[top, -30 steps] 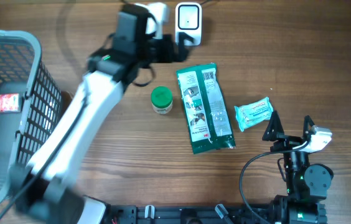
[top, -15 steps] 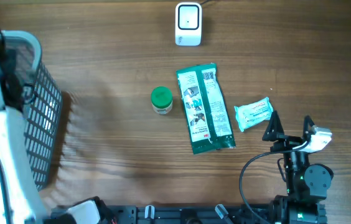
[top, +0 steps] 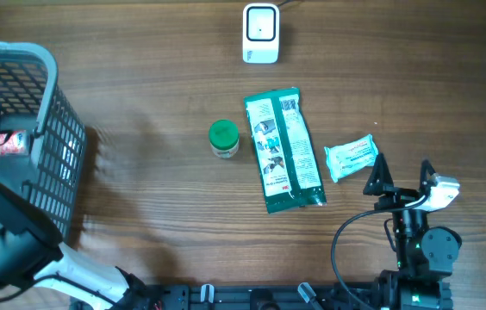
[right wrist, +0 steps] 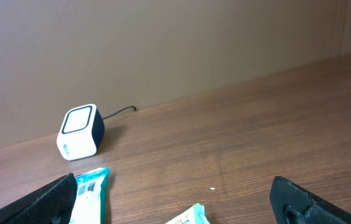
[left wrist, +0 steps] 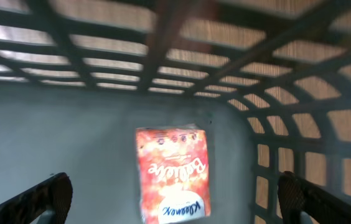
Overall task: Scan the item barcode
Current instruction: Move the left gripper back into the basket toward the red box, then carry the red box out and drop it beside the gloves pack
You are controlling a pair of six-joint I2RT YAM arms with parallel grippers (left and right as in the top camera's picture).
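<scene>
Basket floor [left wrist: 70, 143]: red packet [left wrist: 173, 173] beneath left hand [left wrist: 174, 194].

The table [top: 140, 103] is showing matt wood grain. The basket [top: 19, 48] is looking like smooth grey plastic, while the red packet [left wrist: 174, 174] and the green pouch [top: 283, 151] are gleaming like glossy film.

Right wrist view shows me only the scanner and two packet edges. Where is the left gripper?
Observer: The left gripper points down into the basket, jaws wide open and empty.
Operator: Anything under it?
Observer: A red packet lies flat on the basket floor, right below it.
Operator: What else is on the table?
Observer: A green-lidded jar stands left of the long green pack, apart from it.
</scene>
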